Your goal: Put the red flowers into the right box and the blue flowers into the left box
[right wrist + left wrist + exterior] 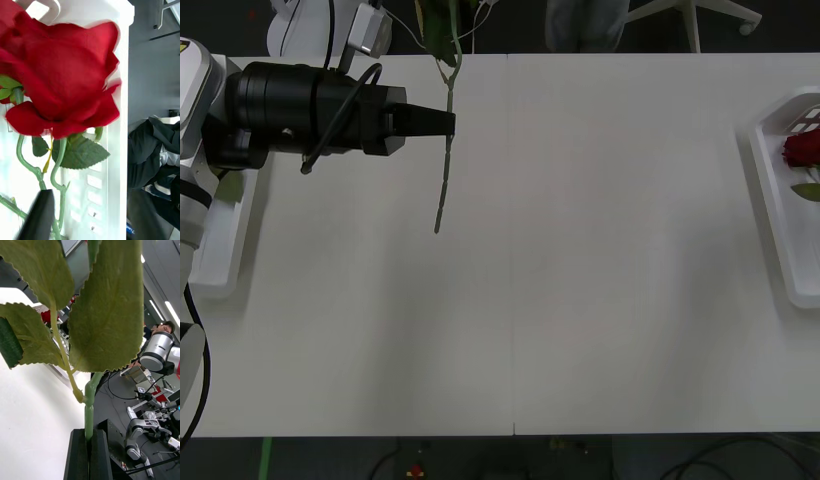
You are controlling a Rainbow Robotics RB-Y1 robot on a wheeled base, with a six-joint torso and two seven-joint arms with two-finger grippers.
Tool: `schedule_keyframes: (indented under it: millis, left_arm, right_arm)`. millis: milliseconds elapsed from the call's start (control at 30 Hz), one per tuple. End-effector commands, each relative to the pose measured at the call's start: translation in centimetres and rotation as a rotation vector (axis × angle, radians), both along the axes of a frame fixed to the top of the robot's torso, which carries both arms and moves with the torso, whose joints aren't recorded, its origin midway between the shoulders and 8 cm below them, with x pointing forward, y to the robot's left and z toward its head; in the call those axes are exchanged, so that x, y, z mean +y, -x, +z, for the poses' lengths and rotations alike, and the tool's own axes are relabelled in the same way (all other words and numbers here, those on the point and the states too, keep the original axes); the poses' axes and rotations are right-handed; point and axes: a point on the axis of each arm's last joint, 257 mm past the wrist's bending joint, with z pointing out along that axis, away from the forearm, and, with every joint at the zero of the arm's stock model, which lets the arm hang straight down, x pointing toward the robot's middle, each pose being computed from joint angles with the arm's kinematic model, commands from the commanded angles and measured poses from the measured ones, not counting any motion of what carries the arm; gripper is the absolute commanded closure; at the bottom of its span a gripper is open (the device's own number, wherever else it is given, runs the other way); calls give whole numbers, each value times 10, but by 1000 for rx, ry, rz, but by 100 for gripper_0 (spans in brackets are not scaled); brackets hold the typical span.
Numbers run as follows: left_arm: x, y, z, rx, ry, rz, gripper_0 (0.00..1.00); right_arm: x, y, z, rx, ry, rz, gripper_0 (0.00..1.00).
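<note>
The left gripper [448, 122] is raised over the far left part of the white table [580, 280], its black fingers clenched on the thin green stem [444, 170] of a flower. In the front view the stem runs from the far table edge, through the fingers, and hangs down past them, its lower end free over the tabletop; the bloom on this stem lies beyond the upper edge of that view, so its colour cannot be told. The left wrist view shows the two black fingers [79, 453] pressed together on the stem [89, 408], with large serrated green leaves [107, 311] spreading just above the grip. The left box [222, 240] sits at the left table edge, partly under the left arm. The right box [780, 220] sits at the right table edge with a red flower [802, 148] and a green leaf inside it. In the right wrist view a red rose bloom [60, 78] hangs close before the camera, its curling stems [56, 176] and leaf against the white box [112, 75]; one black finger [39, 217] of the right gripper shows beside the stems, and that gripper is released, not clenched.
</note>
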Motion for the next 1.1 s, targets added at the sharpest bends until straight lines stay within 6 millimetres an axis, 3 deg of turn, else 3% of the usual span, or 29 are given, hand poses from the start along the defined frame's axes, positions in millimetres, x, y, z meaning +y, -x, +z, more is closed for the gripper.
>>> schedule_keyframes:
  millis: [33, 233, 400, 500, 533, 567, 600, 633, 733, 933, 1100]
  left_arm:
    - [-8, 19, 7, -19, 21, -44, 100]
    - [-23, 25, 3, -10, 38, -57, 100]
    - [-36, 29, 2, -7, 49, -69, 100]
    - [-41, 32, 1, 7, 54, -82, 100]
    - [-42, 33, 0, 14, 55, -84, 100]
    - [-42, 33, 0, 14, 55, -84, 100]
    - [-44, 33, -1, 17, 54, -83, 100]
    - [-45, 33, -1, 14, 56, -81, 100]
    - [-45, 32, 0, 11, 57, -78, 100]
    - [-45, 32, 0, 11, 57, -78, 100]
    - [-45, 32, 0, 11, 57, -78, 100]
  right_arm:
    - [6, -9, 6, -30, -26, 15, 31]
    - [16, -13, 25, 8, -138, 77, 24]
    - [55, -11, 46, 68, -302, 190, 23]
    - [96, -9, 54, 113, -415, 303, 22]
    - [119, -8, 54, 129, -473, 356, 22]
    - [119, -8, 54, 129, -473, 356, 22]
    - [153, -2, 53, 160, -558, 441, 21]
    - [171, 2, 53, 177, -601, 485, 21]
    - [207, 13, 50, 214, -673, 567, 19]
    - [310, 55, 37, 280, -948, 796, 17]
    - [372, 100, 24, 352, -1205, 904, 16]
